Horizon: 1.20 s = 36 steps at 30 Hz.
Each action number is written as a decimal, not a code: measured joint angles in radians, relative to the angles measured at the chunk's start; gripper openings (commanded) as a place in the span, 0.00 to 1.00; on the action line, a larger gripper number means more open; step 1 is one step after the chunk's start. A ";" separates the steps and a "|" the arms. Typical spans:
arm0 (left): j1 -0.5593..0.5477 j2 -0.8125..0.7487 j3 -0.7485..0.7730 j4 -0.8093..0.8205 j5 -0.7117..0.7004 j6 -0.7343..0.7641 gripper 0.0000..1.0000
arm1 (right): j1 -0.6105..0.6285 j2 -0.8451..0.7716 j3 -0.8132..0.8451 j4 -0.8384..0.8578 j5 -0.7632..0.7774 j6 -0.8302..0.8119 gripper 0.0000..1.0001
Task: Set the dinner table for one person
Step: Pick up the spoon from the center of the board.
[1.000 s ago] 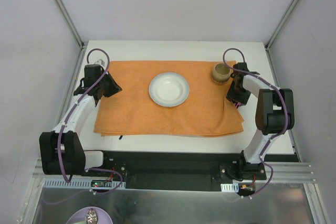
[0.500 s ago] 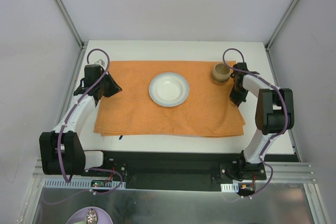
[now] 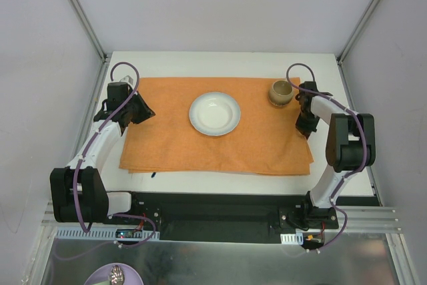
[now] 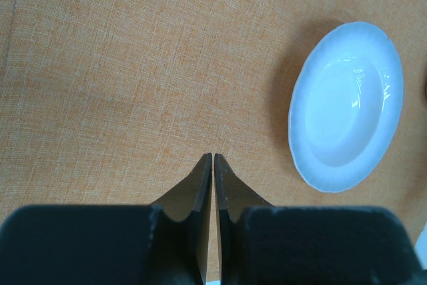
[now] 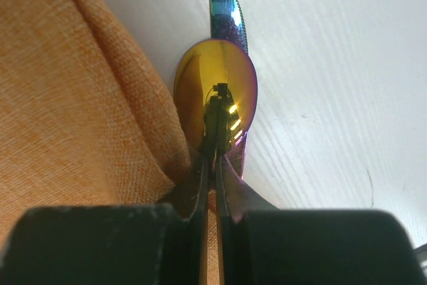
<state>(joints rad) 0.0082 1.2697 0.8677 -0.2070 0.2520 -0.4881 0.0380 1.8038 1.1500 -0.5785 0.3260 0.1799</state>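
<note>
My right gripper (image 5: pixel 214 148) is down at the right edge of the orange placemat (image 3: pixel 173 138). Its fingers are pressed together at the neck of an iridescent spoon (image 5: pixel 200 78), and I cannot tell whether the handle is pinched between them. The spoon lies on the bare white dinner table (image 3: pixel 220 65), against the cloth's edge, and the tip of a second iridescent utensil (image 5: pixel 227 11) shows past its bowl. The table spreads beneath me and off to my right. My left gripper (image 4: pixel 213 159) hangs over the placemat's left part, fingers together, holding nothing. The white plate (image 3: pixel 214 113) sits mid-cloth to its right. A cup (image 3: pixel 280 93) stands near the cloth's far right corner, just beyond my right gripper.
</note>
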 measured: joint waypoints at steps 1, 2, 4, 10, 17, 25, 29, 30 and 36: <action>0.000 0.000 0.000 0.000 0.000 0.000 0.04 | -0.006 -0.001 -0.001 -0.005 0.006 0.000 0.01; 0.000 0.000 0.000 0.000 0.000 0.000 0.04 | -0.010 -0.001 -0.002 -0.008 0.010 0.000 0.01; 0.000 0.000 0.000 0.000 0.000 0.000 0.04 | -0.020 -0.002 -0.003 -0.016 0.020 0.000 0.01; 0.000 0.000 0.000 0.000 0.000 0.000 0.04 | -0.030 -0.006 -0.014 -0.022 0.047 0.001 0.01; 0.000 0.000 0.000 0.000 0.000 0.000 0.04 | -0.074 -0.018 -0.031 -0.023 0.063 0.010 0.01; 0.000 0.000 0.000 0.000 0.000 0.000 0.04 | -0.114 -0.087 -0.055 -0.055 0.112 0.040 0.01; 0.000 0.000 0.000 0.000 0.000 0.000 0.04 | -0.114 -0.179 -0.043 -0.063 0.154 0.043 0.01; 0.000 0.000 0.000 0.000 0.000 0.000 0.05 | -0.114 -0.208 -0.032 -0.062 0.167 0.040 0.01; 0.000 0.000 0.000 0.000 0.000 0.000 0.05 | -0.095 -0.401 0.051 -0.008 0.261 -0.026 0.01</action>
<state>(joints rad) 0.0082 1.2697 0.8677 -0.2070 0.2523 -0.4885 -0.0574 1.4025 1.2007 -0.5865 0.5873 0.1535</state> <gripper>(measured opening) 0.048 0.034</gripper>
